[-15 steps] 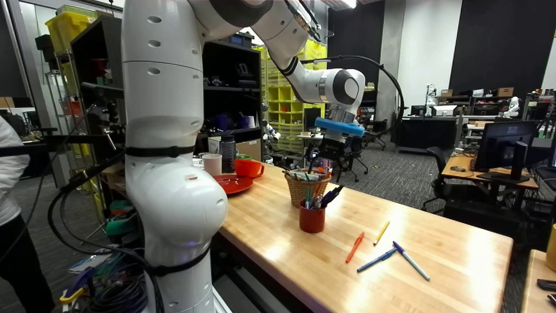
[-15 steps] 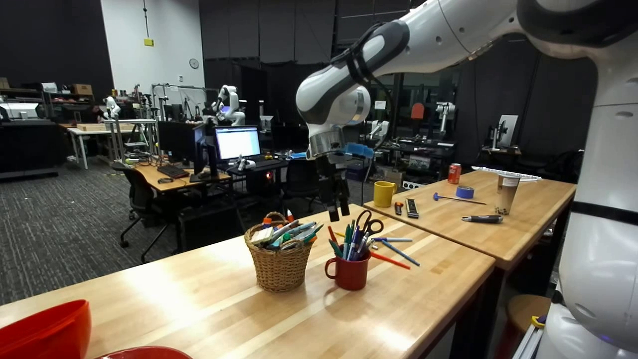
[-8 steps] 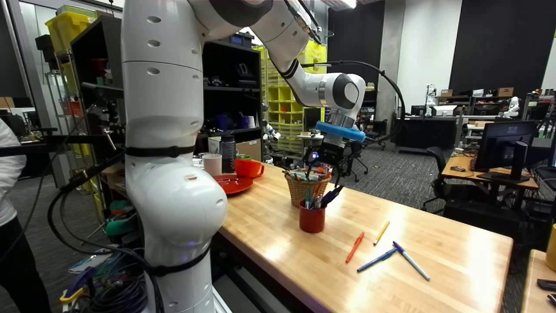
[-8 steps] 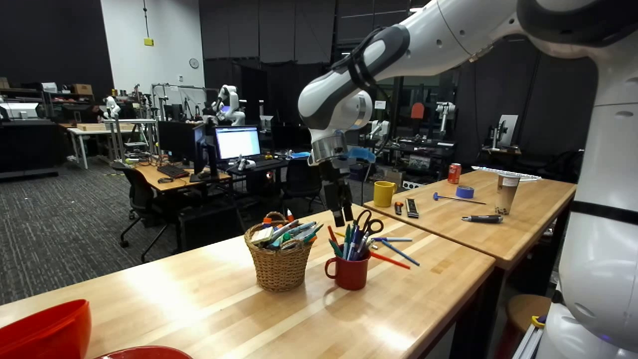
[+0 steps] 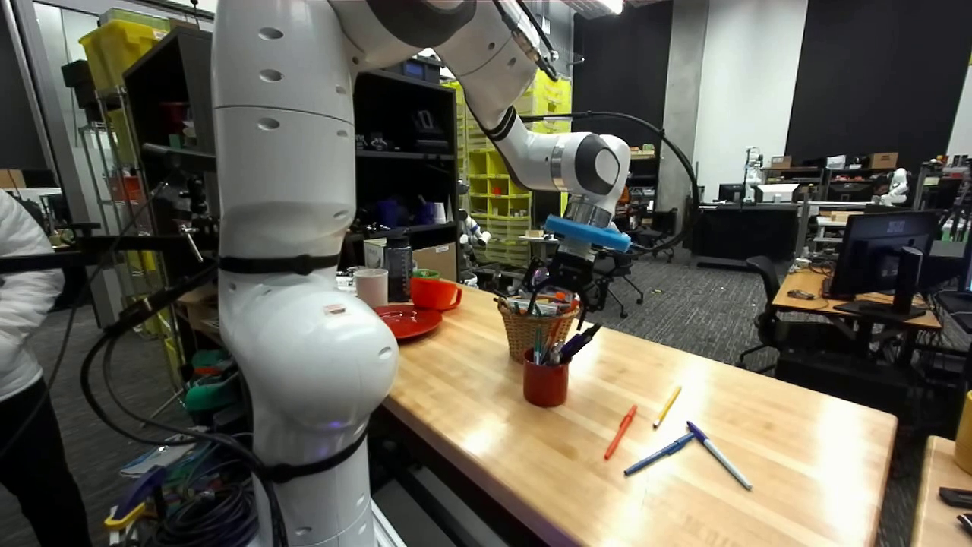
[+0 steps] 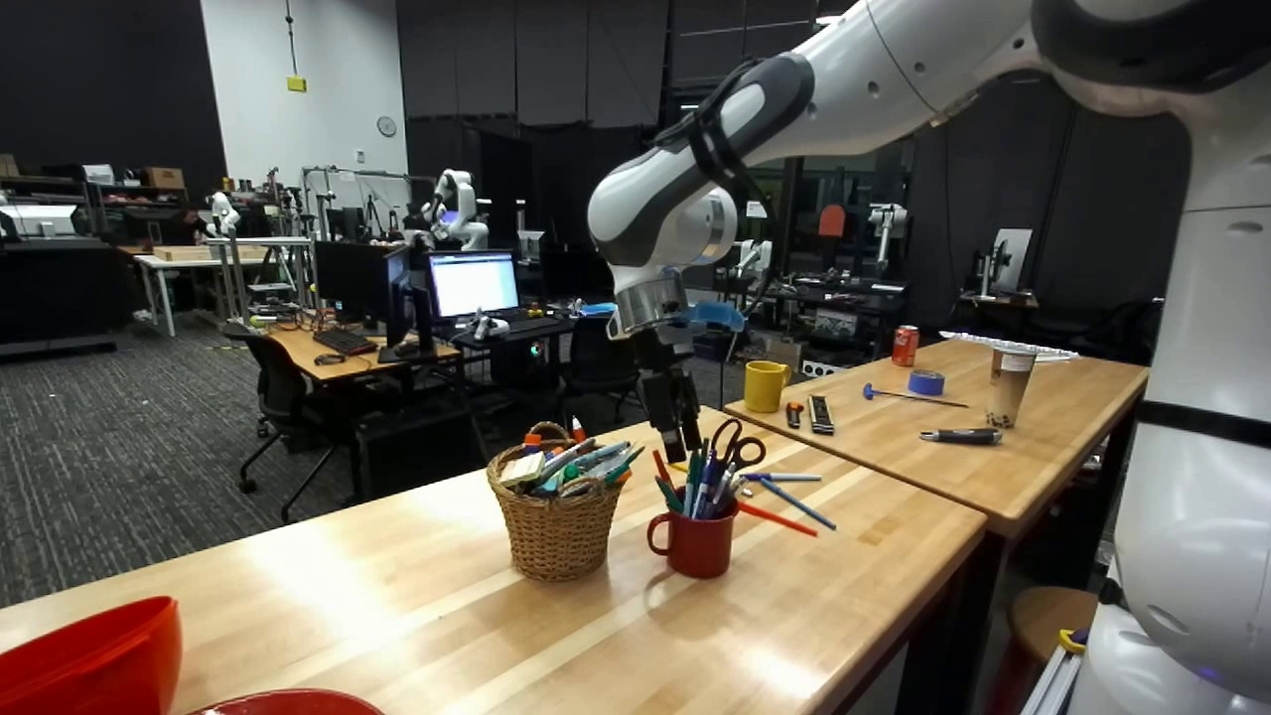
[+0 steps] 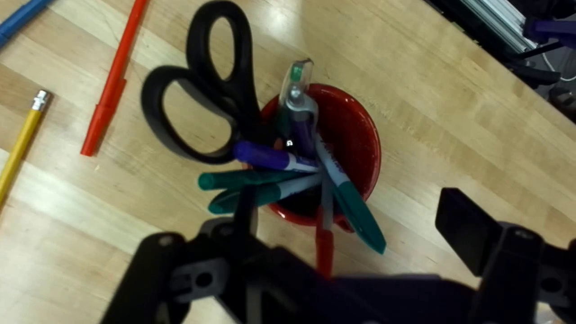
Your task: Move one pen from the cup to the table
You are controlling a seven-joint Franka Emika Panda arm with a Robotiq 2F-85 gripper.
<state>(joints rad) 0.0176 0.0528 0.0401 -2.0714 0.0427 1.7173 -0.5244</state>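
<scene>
Hovering close above the red mug (image 6: pixel 701 545), the black pincer (image 7: pixel 353 219) has its jaws well apart, nothing gripped. A red-capped pen (image 7: pixel 325 247) leans out of the mug, over its rim on the handle side, just beside a teal-capped marker (image 7: pixel 350 196). So near together, both might be caught, and a snagged pull could tip the mug on the wooden surface (image 6: pixel 437 596). Print on the marker's pale barrel is too blurred to read; lettering on a soda can (image 6: pixel 905 347) is too small.
</scene>
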